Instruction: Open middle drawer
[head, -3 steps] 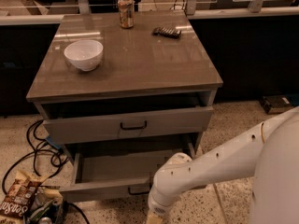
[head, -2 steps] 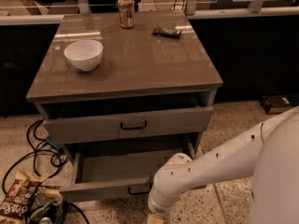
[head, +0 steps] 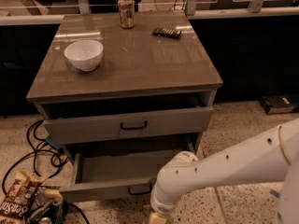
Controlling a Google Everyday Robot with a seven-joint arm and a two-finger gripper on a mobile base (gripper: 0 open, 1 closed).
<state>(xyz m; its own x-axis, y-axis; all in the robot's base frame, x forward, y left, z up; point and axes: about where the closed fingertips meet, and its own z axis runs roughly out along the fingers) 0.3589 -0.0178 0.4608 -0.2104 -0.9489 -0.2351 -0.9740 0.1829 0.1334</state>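
Observation:
A grey cabinet (head: 126, 73) shows two drawer fronts. The upper one (head: 93, 127) has a dark bar handle (head: 133, 125) and stands slightly out, with a dark gap above it. The drawer below it, the middle drawer (head: 100, 190), is pulled far out, showing its bare grey inside (head: 121, 164) and a dark handle (head: 138, 190) on its front. No lower drawer shows. My white arm (head: 224, 169) reaches in from the right and bends down just in front of this drawer. My gripper (head: 157, 218) is at the bottom edge of the view, below the handle and mostly cut off.
On the cabinet top stand a white bowl (head: 84, 55), a drink can (head: 125, 11) and a dark remote (head: 167, 31). Black cables (head: 37, 148) and a snack bag (head: 18, 202) lie on the speckled floor at the left. A dark box (head: 278, 104) sits at the right.

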